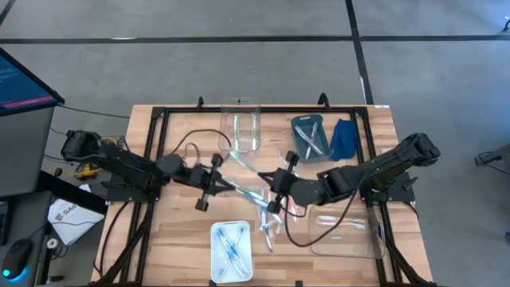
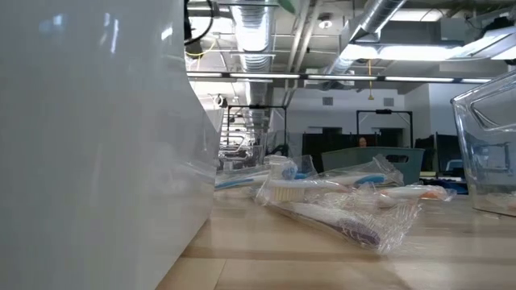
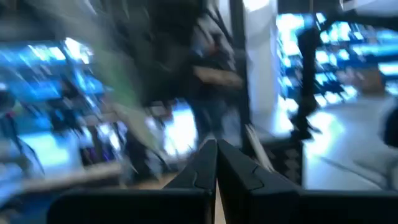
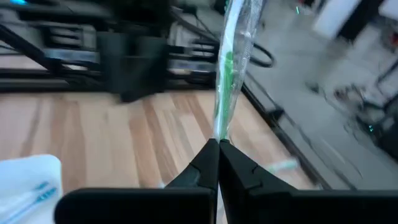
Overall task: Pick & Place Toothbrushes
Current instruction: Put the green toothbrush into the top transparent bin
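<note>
Both grippers meet mid-table. Right gripper is clamped on a wrapped green toothbrush, held above the wooden table. Left gripper is pinched closed; can't tell if it grips anything. Loose wrapped toothbrushes lie piled near the center; more sit in a white tray.

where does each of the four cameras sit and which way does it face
High: overhead, straight down on the table; both arms, left gripper, right gripper.
Low: table height, level across at the wrapped toothbrushes and the room; no arm.
Left wrist: on the left arm, forward past its shut gripper; blurred.
Right wrist: on the right arm, past its gripper shut on a green toothbrush.
Shared: the white bin, in high and right wrist.
</note>
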